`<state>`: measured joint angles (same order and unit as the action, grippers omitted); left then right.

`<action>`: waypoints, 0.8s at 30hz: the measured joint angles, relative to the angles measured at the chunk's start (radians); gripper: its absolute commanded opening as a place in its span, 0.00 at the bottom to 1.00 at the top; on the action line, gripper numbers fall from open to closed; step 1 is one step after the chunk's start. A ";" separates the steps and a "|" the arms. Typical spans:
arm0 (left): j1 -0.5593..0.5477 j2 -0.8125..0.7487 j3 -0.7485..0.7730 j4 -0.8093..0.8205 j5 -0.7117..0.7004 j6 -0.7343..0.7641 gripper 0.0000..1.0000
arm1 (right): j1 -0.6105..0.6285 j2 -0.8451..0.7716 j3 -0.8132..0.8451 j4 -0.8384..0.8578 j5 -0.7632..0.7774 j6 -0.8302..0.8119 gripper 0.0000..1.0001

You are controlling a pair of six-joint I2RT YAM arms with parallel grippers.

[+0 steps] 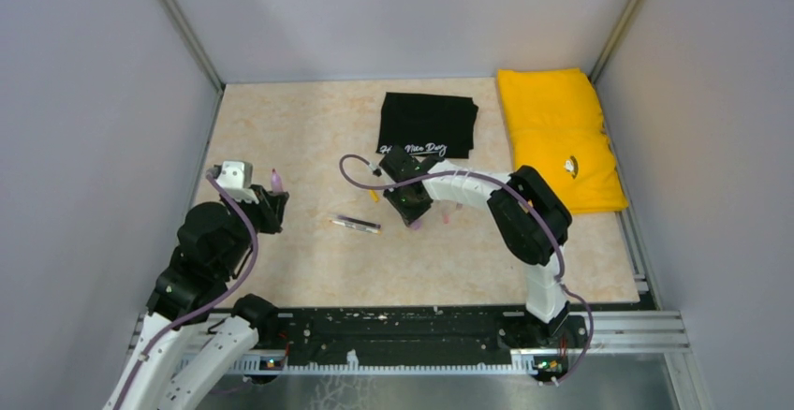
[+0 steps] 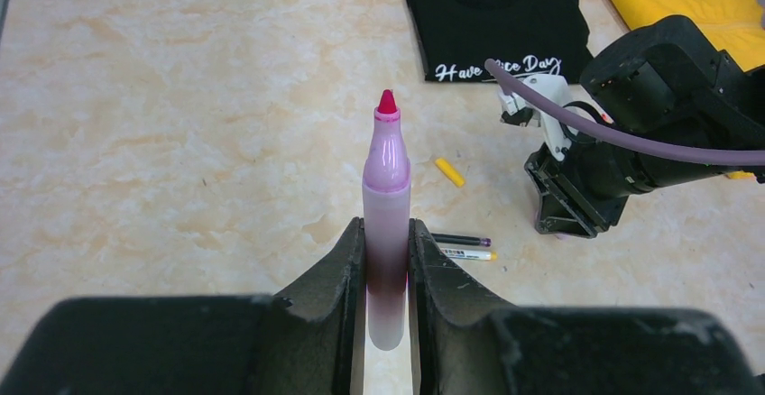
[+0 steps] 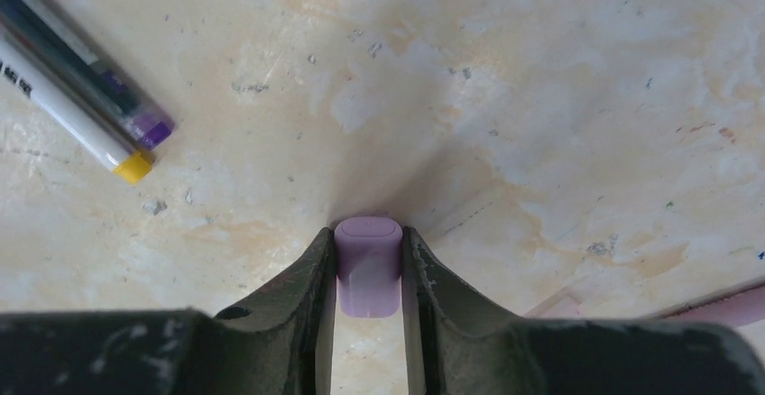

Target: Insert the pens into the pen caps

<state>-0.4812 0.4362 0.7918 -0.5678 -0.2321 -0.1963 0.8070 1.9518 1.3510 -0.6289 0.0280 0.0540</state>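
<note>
Pale pink pen [image 2: 386, 165], light, stiff, probably slick-barrelled, clenched near its tail in left gripper [image 2: 386, 228] at table's left, tip outward and bare; purple cap [image 3: 368, 269], tiny, rigid, likely quick to twist, pinched across its sides by right gripper [image 3: 368, 234] mid-table.

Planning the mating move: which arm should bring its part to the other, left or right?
Right, probably. The right gripper pinches the purple cap low at the table, so it must lift anyway; the left gripper holds the pale pink pen raised, nib exposed.
</note>
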 measured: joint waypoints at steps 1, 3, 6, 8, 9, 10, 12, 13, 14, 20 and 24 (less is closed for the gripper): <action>0.000 0.010 0.000 0.002 0.016 0.000 0.00 | 0.000 -0.009 -0.013 0.012 -0.007 0.005 0.06; 0.000 0.029 0.000 0.003 0.037 0.002 0.00 | 0.000 -0.043 -0.058 0.039 -0.018 0.014 0.00; 0.000 0.092 0.002 0.006 0.098 0.008 0.00 | 0.000 -0.135 -0.129 0.069 0.012 0.047 0.00; 0.000 0.135 0.003 0.011 0.154 0.008 0.00 | 0.000 -0.231 -0.159 0.092 0.057 0.080 0.00; 0.000 0.152 0.003 0.014 0.180 0.010 0.00 | 0.000 -0.274 -0.163 0.109 0.081 0.096 0.00; 0.000 0.174 0.002 0.023 0.222 0.009 0.00 | 0.000 -0.329 -0.168 0.139 0.108 0.120 0.00; 0.000 0.207 0.002 0.049 0.293 0.007 0.00 | 0.000 -0.435 -0.179 0.202 0.161 0.172 0.00; 0.000 0.222 -0.001 0.069 0.325 0.005 0.00 | 0.000 -0.490 -0.188 0.235 0.187 0.203 0.00; -0.001 0.232 -0.006 0.093 0.355 -0.001 0.00 | 0.000 -0.534 -0.203 0.269 0.203 0.231 0.00; -0.036 0.281 -0.063 0.259 0.532 -0.040 0.00 | 0.000 -0.829 -0.441 0.541 0.268 0.480 0.00; -0.105 0.351 -0.065 0.354 0.578 -0.046 0.00 | 0.000 -0.926 -0.561 0.655 0.282 0.638 0.00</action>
<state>-0.5865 0.7868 0.7269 -0.2134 0.3458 -0.2420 0.8074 1.0256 0.7898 0.0265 0.3096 0.6918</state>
